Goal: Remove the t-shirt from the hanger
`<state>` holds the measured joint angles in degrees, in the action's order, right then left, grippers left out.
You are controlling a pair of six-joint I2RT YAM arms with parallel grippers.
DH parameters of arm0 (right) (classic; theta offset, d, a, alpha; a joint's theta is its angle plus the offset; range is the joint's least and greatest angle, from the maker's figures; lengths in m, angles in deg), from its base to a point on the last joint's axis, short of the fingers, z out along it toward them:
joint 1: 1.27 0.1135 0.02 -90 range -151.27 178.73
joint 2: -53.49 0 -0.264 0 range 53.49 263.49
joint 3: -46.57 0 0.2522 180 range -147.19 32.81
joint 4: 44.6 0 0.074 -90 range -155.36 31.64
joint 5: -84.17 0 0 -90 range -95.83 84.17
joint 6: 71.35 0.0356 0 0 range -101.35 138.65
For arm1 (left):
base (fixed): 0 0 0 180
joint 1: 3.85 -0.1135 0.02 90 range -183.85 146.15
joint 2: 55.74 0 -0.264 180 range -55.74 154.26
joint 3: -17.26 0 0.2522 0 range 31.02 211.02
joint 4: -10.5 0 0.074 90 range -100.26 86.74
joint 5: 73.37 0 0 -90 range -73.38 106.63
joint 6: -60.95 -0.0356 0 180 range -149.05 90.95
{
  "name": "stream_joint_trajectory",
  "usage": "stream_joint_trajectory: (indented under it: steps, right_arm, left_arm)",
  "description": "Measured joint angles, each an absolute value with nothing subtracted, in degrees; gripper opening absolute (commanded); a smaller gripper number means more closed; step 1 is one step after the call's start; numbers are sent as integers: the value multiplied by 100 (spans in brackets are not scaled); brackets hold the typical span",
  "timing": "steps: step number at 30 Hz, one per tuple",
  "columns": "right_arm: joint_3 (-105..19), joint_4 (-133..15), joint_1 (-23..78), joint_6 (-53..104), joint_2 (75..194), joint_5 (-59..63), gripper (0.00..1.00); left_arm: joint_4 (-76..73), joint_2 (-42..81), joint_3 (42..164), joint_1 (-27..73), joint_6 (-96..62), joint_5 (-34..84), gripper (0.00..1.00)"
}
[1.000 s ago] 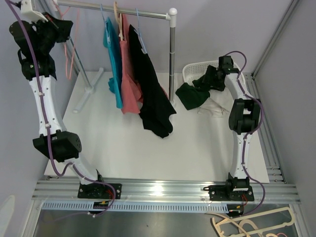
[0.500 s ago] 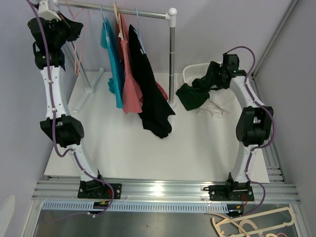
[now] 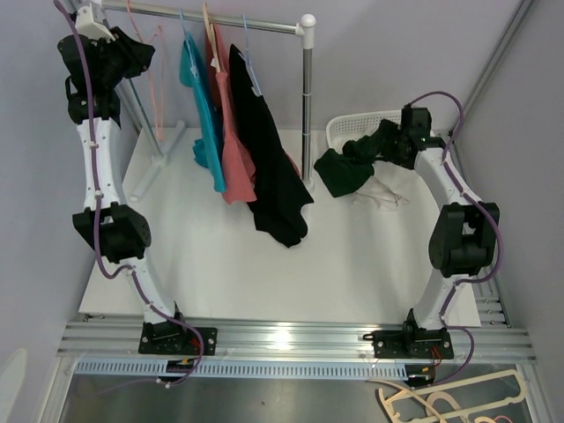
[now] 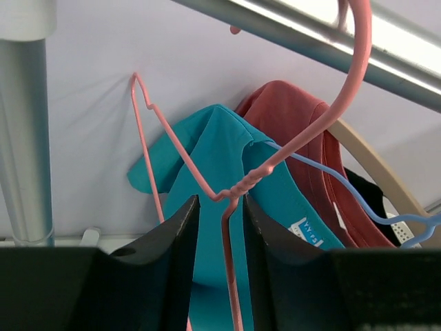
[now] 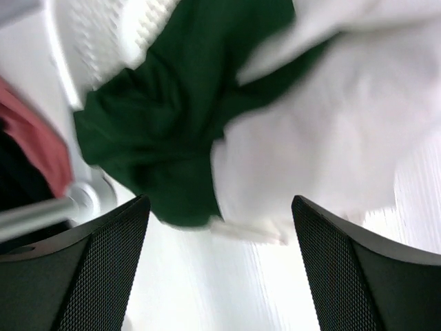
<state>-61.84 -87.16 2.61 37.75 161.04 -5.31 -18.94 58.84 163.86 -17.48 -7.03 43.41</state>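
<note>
An empty pink wire hanger hangs by its hook from the rail at the far left. My left gripper is up beside it. In the left wrist view the hanger's neck runs between my left gripper's jaws, which stand a small gap apart without clamping it. A dark green t-shirt lies off any hanger on the table by the basket. My right gripper hovers over it, open and empty, above the green shirt and a white cloth.
A teal shirt, a red shirt and a black shirt hang on hangers along the rail. The rack's upright post stands between them and the basket. The white cloth lies by the green shirt.
My left arm has swung right and down, bringing the pink hanger along to the rail. My right arm has shifted right over the pile of clothes.
</note>
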Motion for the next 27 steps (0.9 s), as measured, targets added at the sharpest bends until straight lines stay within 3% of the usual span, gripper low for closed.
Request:
stream_joint_trajectory:
  steps: [7, 8, 10, 15, 27]
  right_arm:
    - [-4291, -8418, 348, 4054, 14849, -1104, 91]
    - [-4079, -8326, 359, 4105, 14644, -1183, 92]
    - [-3659, -8178, 388, 4194, 14224, -1336, 92]
    - [-3305, -7859, 390, 4262, 13949, -1550, 96]
    - [-3072, -7238, 335, 4330, 14978, -1443, 94]
  left_arm:
    - [-1890, 5869, 16384, -1746, -767, 4133, 48]
    - [-1888, 5845, 16366, -1746, -780, 4096, 55]
    - [-1908, 5766, 16305, -1748, -837, 4004, 84]
    - [-1986, 5451, 16198, -1746, -819, 3683, 99]
    - [-2052, 3333, 14655, -1746, -754, 2499, 100]
